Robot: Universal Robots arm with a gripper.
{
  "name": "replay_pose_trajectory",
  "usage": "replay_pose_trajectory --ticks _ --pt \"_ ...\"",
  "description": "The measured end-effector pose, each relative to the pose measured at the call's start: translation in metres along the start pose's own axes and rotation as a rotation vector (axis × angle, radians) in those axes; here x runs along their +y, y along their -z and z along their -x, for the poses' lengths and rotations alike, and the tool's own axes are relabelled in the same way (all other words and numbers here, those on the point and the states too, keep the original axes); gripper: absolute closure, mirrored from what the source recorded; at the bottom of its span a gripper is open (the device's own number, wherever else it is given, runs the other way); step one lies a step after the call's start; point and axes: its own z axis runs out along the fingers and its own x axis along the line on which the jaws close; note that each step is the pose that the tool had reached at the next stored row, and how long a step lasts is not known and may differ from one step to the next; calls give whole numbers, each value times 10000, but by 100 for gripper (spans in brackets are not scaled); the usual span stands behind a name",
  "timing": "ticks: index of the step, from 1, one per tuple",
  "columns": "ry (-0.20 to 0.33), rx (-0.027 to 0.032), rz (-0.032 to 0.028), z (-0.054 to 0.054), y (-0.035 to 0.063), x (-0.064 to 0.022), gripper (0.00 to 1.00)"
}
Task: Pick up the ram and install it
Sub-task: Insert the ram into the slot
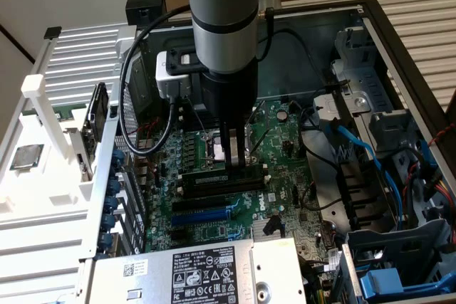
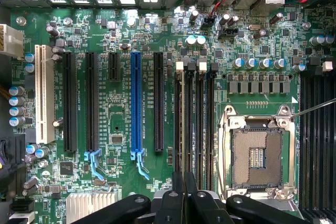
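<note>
Pincer (image 1: 232, 164) closed on the top edge of the ram (image 1: 206, 181), a long, narrow dark stick with a pale label, standing on edge in a motherboard (image 1: 278, 140) memory slot near the processor socket (image 2: 257, 153)
</note>
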Motion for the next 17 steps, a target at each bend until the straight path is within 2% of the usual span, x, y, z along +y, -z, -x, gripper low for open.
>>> replay_pose_trajectory --ticks 17 --pt "0 1 1 -13 -14 0 88"
